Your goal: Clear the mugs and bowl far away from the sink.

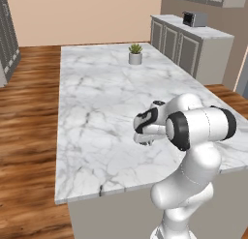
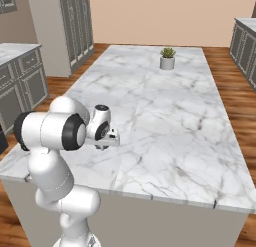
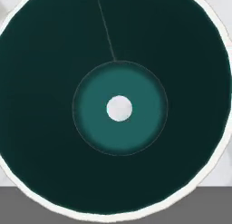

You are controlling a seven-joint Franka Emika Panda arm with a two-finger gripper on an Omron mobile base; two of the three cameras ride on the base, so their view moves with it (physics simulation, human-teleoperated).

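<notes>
One mug (image 3: 54, 105) is seen, looked into from above: a white rim around a dark teal inside. One small potted plant (image 1: 135, 54) is counted on the far end of one marble island counter (image 1: 97, 112). One grey appliance (image 1: 194, 19) is seen on one side counter (image 1: 193, 30) to the right.

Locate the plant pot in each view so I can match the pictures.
Left base view: the plant pot stands at the counter's far end, top of the picture, just right of centre.
Right base view: the plant pot stands at the far end, upper right of centre.
Hand view: the camera looks straight down into a mug, teal inside, white rim.
Shared landmark: the marble counter.
</notes>
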